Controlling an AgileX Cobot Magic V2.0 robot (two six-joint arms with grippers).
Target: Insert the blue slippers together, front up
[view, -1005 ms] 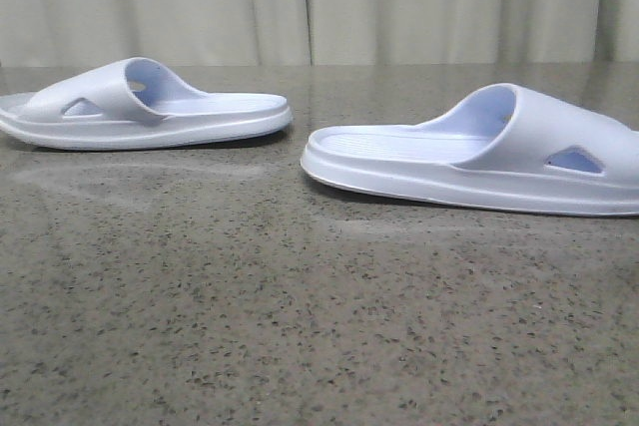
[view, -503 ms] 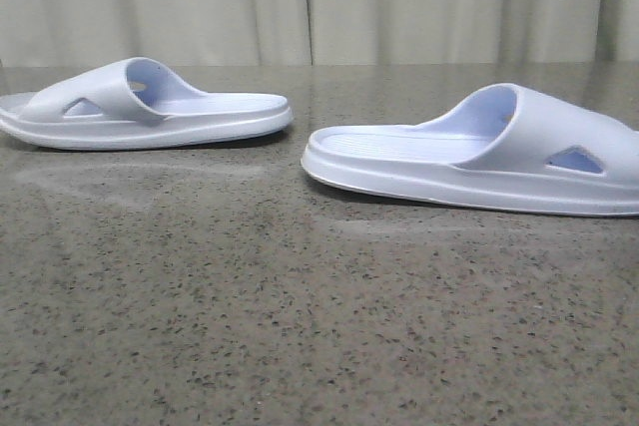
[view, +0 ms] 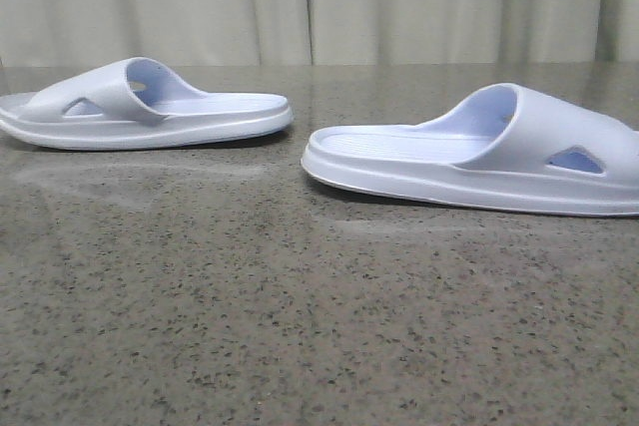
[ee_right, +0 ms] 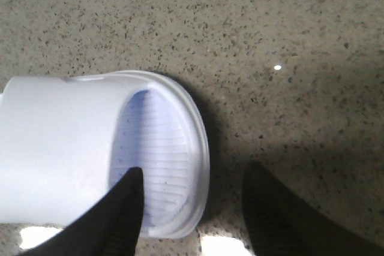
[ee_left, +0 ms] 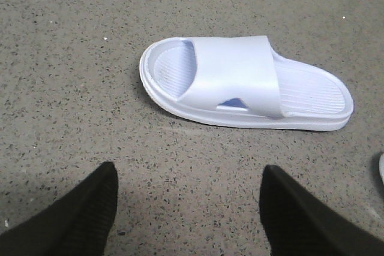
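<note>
The right hand point(ee_right: 192, 208), open and empty, straddles the rim of the right pale lavender-blue foam slipper point(ee_right: 84, 154) (left hand point(ee_left: 189, 208) likewise open, well short of its slipper point(ee_left: 246, 82)).

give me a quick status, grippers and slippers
Left gripper open, empty, short of the left slipper. Right gripper open, one of its fingers over the right slipper. Slippers flat on the table, apart. Nothing between them.

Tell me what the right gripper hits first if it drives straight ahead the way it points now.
Most likely the rim of the right slipper: the right gripper has one finger over the ribbed footbed, the other over bare tabletop, jaws open. Height is unclear.
</note>
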